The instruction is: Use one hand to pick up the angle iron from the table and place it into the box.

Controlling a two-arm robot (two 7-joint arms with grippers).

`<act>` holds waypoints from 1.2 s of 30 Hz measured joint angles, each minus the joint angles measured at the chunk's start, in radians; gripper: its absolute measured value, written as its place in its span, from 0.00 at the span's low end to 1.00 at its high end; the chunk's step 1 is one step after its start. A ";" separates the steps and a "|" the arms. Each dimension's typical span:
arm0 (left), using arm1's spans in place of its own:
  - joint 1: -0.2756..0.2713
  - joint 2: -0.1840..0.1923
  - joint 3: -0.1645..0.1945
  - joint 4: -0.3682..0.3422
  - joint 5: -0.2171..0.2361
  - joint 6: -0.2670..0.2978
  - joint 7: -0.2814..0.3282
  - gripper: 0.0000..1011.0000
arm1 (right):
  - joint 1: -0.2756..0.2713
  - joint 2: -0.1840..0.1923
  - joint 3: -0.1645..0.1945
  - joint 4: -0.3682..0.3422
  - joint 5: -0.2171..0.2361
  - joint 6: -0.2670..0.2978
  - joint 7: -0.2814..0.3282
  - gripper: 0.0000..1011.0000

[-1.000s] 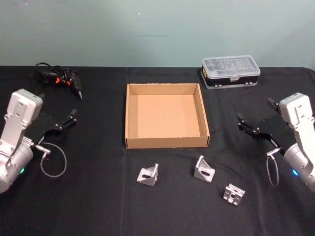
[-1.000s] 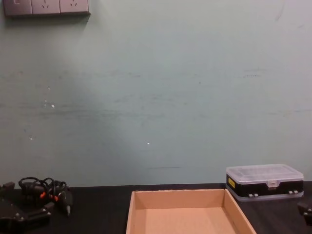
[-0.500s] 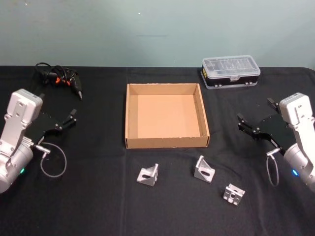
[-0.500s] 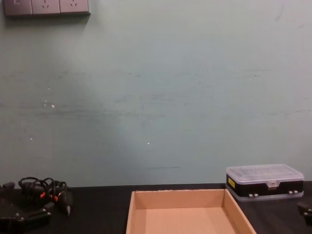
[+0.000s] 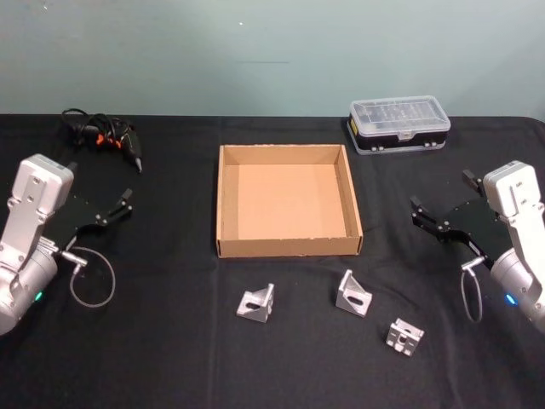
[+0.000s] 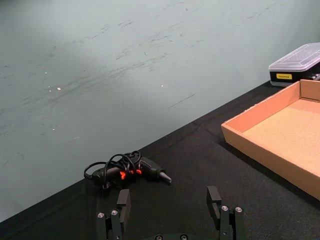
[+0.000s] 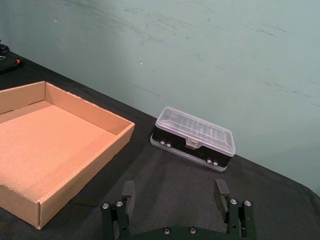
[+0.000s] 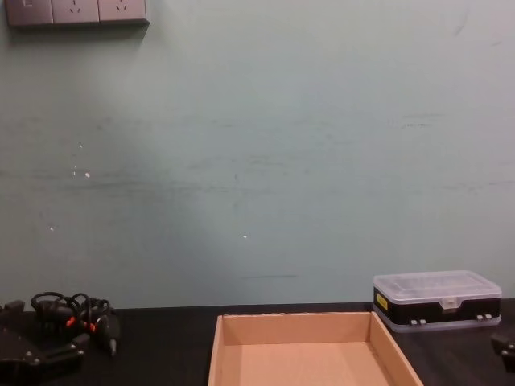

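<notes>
Sizing up the reach, we find 3 angle irons on the table (image 5: 170, 358), at 6 o'clock of the box (image 5: 289, 247). The middle angle iron (image 5: 353, 294) lies toward 7 o'clock from the nearer right gripper (image 7: 174, 194), fingers spread and empty. The left gripper (image 6: 168, 197), fingers likewise spread, idles farther off.

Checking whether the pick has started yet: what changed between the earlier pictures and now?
Nothing visibly changed. The left gripper and the right gripper stay open on either side of the box. The left angle iron, the middle angle iron and the right angle iron lie untouched on the table in front of it.
</notes>
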 joint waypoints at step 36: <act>0.000 0.000 0.000 0.000 0.000 0.000 0.000 0.99 | -0.200 0.212 0.214 -0.408 0.196 0.247 0.236 0.99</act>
